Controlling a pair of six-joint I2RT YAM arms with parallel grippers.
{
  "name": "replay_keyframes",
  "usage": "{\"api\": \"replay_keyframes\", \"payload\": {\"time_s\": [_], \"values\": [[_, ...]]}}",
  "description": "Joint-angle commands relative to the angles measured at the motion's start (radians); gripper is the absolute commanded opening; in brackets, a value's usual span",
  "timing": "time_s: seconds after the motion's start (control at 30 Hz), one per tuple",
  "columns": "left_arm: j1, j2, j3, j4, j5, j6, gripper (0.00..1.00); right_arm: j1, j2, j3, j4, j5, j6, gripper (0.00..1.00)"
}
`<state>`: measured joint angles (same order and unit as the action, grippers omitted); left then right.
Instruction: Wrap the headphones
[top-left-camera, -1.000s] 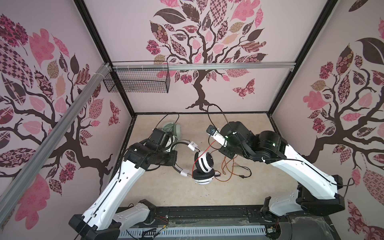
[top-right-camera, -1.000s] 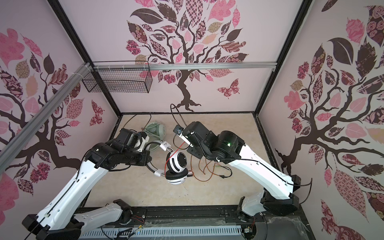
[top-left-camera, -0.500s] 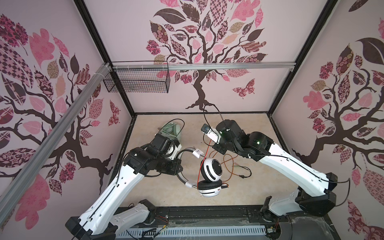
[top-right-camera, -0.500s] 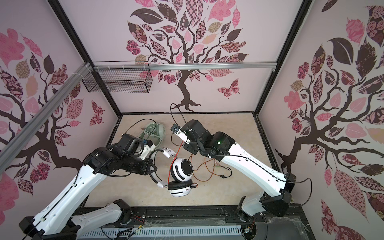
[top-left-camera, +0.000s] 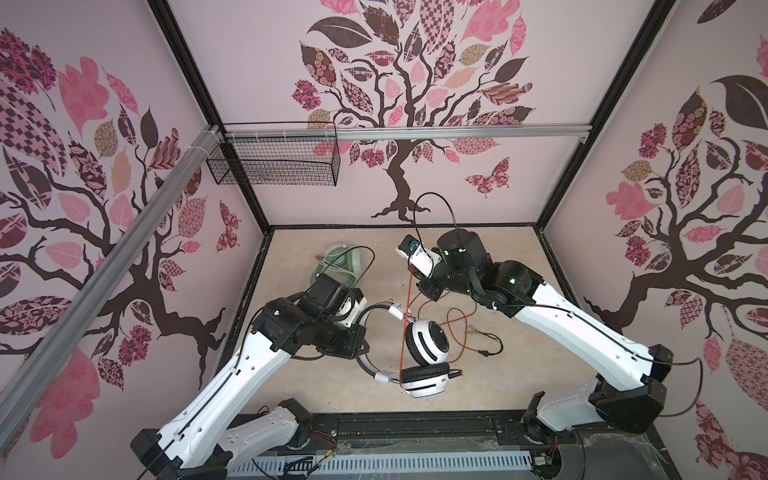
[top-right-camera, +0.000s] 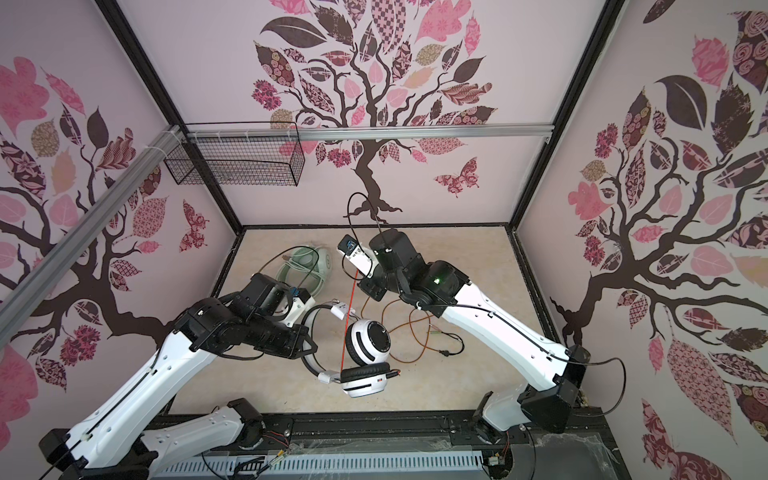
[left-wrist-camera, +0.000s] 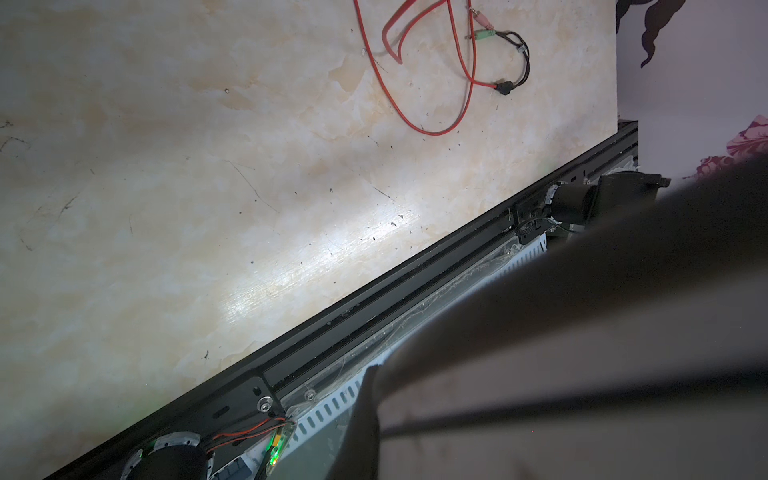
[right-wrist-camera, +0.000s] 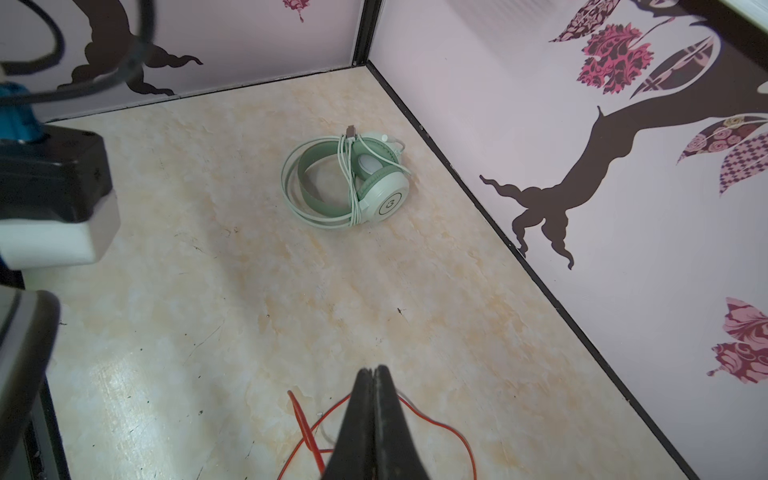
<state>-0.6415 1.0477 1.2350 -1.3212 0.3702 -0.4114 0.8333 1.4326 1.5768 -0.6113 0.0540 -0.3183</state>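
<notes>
The white-and-black headphones (top-left-camera: 428, 343) (top-right-camera: 368, 343) hang above the table by their thin black headband. My left gripper (top-left-camera: 362, 336) is shut on that headband; in the left wrist view a dark blur hides the jaws. The orange-red cable (top-left-camera: 406, 324) runs taut from the lower earcup (top-left-camera: 426, 378) up to my right gripper (top-left-camera: 412, 272) (right-wrist-camera: 376, 369), which is shut on it. The rest of the cable lies in loose loops (left-wrist-camera: 436, 104) on the table. The mint-green headphones (top-left-camera: 345, 262) (right-wrist-camera: 353, 183) lie at the back left, with their pale cable wound around them.
A black wire basket (top-left-camera: 274, 162) hangs on the back wall at the left, under an aluminium rail. The cable's plugs (top-left-camera: 478, 332) lie right of the white headphones. A black rail (top-left-camera: 415, 428) edges the table's front, and patterned walls close in three sides.
My left arm has carried the white-and-black headphones forward and a little right. My right gripper has moved back and left, and the orange-red cable has pulled taut.
</notes>
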Motion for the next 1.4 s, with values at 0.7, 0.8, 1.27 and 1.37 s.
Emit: {"api": "replay_keyframes", "payload": {"time_s": [0.7,0.8,1.27,1.37], "values": [[0.088,0.071,0.51,-0.088,0.01,-0.307,0.0,-0.084,-0.018,-0.861,1.001,-0.65,0.453,0.61],[0.124,0.085,0.56,-0.091,-0.002,-0.324,0.0,-0.083,-0.007,-0.916,1.082,-0.672,0.482,0.6],[0.156,0.145,0.648,-0.004,-0.043,-0.403,0.0,-0.084,-0.039,-1.164,1.348,-0.641,0.509,0.56],[0.169,0.157,0.661,0.001,-0.046,-0.406,0.0,-0.084,-0.025,-1.195,1.39,-0.649,0.529,0.52]]}}
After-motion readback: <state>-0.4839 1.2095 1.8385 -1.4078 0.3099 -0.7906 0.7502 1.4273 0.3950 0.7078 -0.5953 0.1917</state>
